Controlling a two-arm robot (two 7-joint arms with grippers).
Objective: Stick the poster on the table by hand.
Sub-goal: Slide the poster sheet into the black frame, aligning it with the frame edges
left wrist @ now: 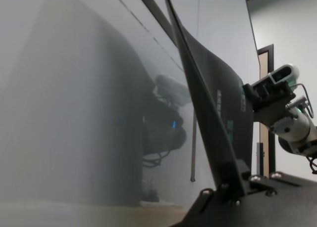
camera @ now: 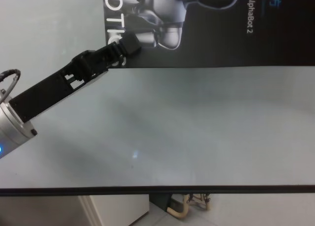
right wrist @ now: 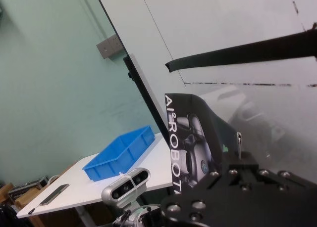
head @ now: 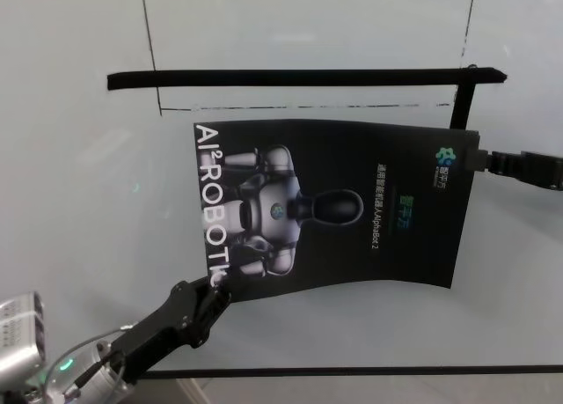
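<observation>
Head view: poster (head: 339, 212) mid-table (head: 79, 202), bowed; left gripper (head: 214, 290) pinches its near-left corner, right gripper (head: 482, 160) its far-right corner. Chest view: near edge lifted; lower evenly, taut, far edge first.

Soft, even indoor light fills every view, with no hard shadows. The glossy table (camera: 197, 152) picks up a broad diffuse sheen and one small bright glint near its front edge in the chest view; faint grey reflections drift across it. In the head view the poster (head: 352, 210) stays dark and matte, its white lettering crisp. The left wrist view is the dimmest: the surface beside the poster (left wrist: 208, 103) is hazy, carrying a blurred dark reflection. The right wrist view is brighter, and its near black hardware is out of focus
</observation>
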